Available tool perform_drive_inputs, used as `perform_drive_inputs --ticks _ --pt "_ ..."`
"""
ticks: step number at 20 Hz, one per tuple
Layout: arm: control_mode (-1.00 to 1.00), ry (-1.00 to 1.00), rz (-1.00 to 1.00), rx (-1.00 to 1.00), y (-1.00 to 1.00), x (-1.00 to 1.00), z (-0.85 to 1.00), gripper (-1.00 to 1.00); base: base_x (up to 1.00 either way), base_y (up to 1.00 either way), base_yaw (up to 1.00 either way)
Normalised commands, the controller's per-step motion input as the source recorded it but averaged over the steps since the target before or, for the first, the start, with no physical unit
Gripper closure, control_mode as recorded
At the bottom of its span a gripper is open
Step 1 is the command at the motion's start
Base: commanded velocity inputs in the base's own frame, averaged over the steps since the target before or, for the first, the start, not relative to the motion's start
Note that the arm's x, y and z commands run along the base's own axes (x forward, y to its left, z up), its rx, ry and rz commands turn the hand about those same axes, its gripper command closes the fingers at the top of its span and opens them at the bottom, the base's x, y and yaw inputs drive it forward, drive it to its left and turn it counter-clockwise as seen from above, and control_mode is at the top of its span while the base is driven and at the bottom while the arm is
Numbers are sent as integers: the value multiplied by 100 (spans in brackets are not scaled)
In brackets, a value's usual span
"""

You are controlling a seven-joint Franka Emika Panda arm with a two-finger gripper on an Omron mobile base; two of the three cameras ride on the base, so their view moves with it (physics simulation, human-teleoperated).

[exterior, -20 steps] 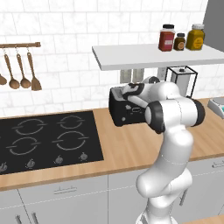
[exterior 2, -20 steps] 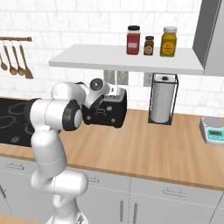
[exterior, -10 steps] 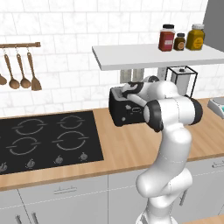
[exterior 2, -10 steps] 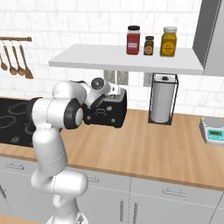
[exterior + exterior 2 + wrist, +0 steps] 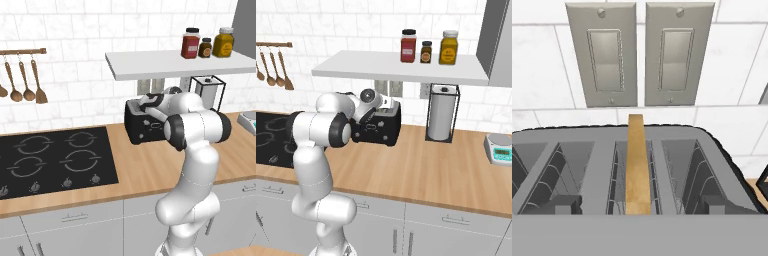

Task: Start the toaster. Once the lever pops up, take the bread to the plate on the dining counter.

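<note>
My claw hangs wide over the black boxy toaster with the silvery slotted top, one dark tip low on each side of the hand view and neither touching the thin tan bread slice. The slice stands on edge in the middle slot, at the centre of that view. The main risk, I judge, is closing off-centre: a tip could catch the wire guides or the slot rim, or push the slice askew so it jams. Squeezing too hard could crumble it, since bread is soft and porous, while the toaster top is hard, smooth metal. I cannot see the lever. In the left base view the toaster sits mid-frame on the light-wood worktop, which looks flat and matte.
</note>
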Motion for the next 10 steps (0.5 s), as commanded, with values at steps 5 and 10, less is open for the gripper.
perform_drive_inputs --ticks 5,10 --pt "-100 0 0 0 0 0 0 100 0 0 0" --pt "-100 0 0 0 0 0 0 100 0 0 0"
